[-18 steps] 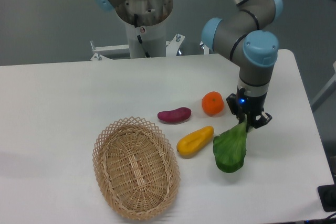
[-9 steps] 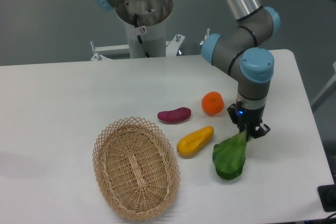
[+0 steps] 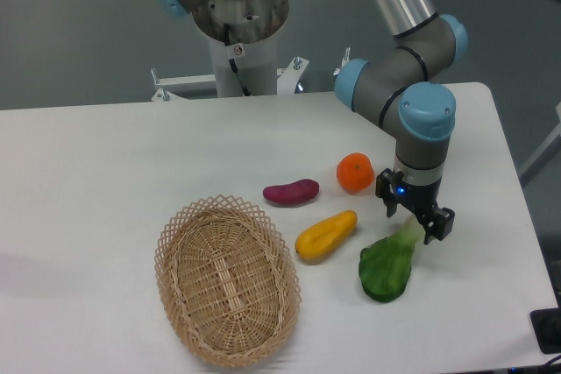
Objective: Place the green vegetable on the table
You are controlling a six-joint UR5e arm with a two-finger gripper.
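the green vegetable (image 3: 386,267), a leafy toy with a dark green rounded leaf tapering to a pale green stem, lay flat on the table (image 3: 105,181), a white matte rectangular top. its stem pointed toward two o'clock, its leaf toward seven o'clock, and it sat near the table's right edge.

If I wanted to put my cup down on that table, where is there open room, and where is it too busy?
The table is bare along its whole left side and back, beyond the wicker basket. It is crowded at right: the purple vegetable, orange, yellow vegetable and green vegetable cluster under the gripper.
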